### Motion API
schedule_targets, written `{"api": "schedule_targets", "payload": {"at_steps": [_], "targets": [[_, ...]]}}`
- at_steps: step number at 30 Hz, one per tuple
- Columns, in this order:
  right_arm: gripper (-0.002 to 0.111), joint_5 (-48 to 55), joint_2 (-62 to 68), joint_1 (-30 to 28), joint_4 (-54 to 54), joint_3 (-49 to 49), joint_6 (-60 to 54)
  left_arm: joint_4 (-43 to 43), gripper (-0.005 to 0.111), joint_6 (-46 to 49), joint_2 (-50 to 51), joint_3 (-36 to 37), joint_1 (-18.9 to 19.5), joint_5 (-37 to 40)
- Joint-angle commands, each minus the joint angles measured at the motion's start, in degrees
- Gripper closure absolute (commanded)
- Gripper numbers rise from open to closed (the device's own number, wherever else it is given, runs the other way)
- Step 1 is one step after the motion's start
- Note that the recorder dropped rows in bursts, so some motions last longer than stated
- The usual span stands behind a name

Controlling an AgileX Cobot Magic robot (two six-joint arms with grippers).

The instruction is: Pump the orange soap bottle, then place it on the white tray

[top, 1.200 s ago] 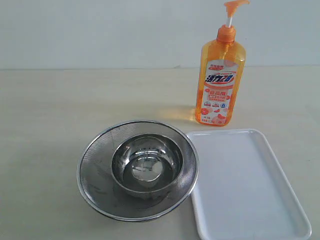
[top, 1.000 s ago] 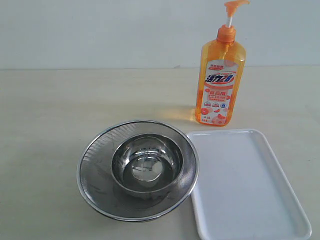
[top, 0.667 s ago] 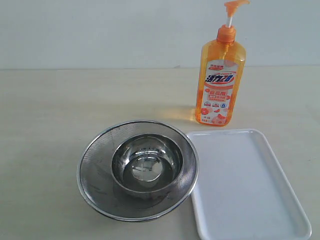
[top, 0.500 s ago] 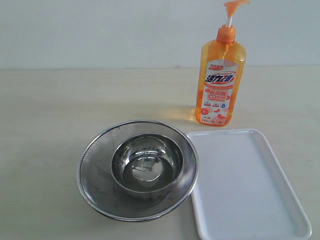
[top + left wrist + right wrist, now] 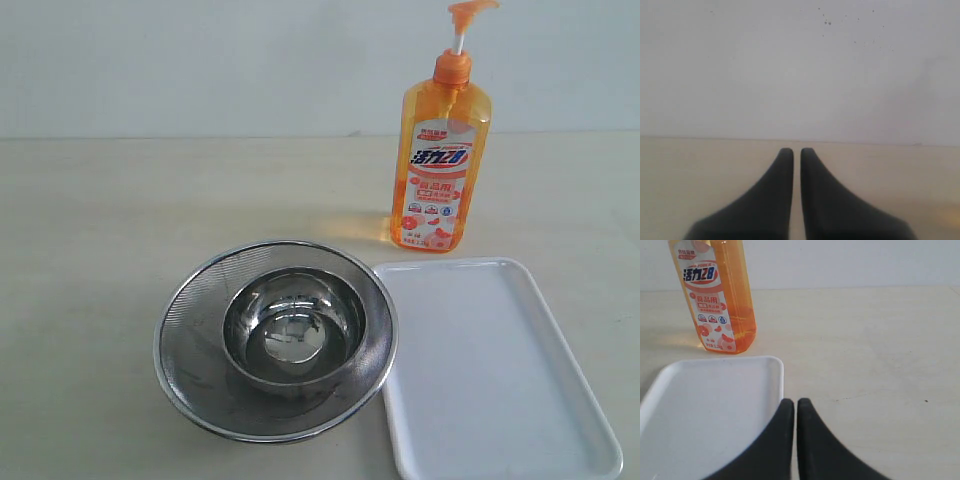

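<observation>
The orange soap bottle (image 5: 441, 165) stands upright on the table behind the white tray (image 5: 490, 370), its pump head raised on a white stem. The right wrist view shows the bottle's lower body (image 5: 717, 295) just beyond the tray (image 5: 705, 410). My right gripper (image 5: 794, 402) is shut and empty, low in front of the tray, well short of the bottle. My left gripper (image 5: 796, 151) is shut and empty, facing bare table and a pale wall. Neither gripper appears in the exterior view.
A round steel mesh strainer (image 5: 190, 330) holding a steel bowl (image 5: 292, 325) sits left of the tray, touching or nearly touching its rim. A pale wall runs behind the table.
</observation>
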Motion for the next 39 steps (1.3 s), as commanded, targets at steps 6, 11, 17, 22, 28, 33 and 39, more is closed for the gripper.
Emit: {"api": "schedule_targets", "payload": {"at_steps": [6,11,17,22,28,33,39], "targets": [[0.108,-0.74,-0.28,-0.31,0.11,-0.01,-0.13,-0.64,0.102,-2.56,1.35,-0.43,0.04,-4.86],[0.108,-0.74,-0.28,-0.31,0.11,-0.01,-0.13,-0.64,0.102,-10.72,1.92,-0.43,0.04,-8.39],[0.108,-0.72,-0.28,0.59,0.11,-0.01,-0.13,21.99,0.102,-11.06,14.23,-0.53,-6.43,-27.71],[0.108,-0.72,-0.28,0.59,0.11,-0.01,-0.13,34.04,0.102,-14.23,31.2,-8.86,-6.86,-42.66],[0.108,-0.72,-0.28,0.59,0.11,-0.01,-0.13,41.62,0.102,-16.02,56.15,-29.98,-6.33,-42.08],[0.108,-0.72,-0.28,0.59,0.11,-0.01,-0.13,67.61,0.102,-40.63,70.2,-45.78,-6.33,-43.05],[0.108,-0.72,-0.28,0.59,0.11,-0.01,-0.13,97.37,0.102,-62.05,83.18,-56.43,-6.19,-62.11]]}}
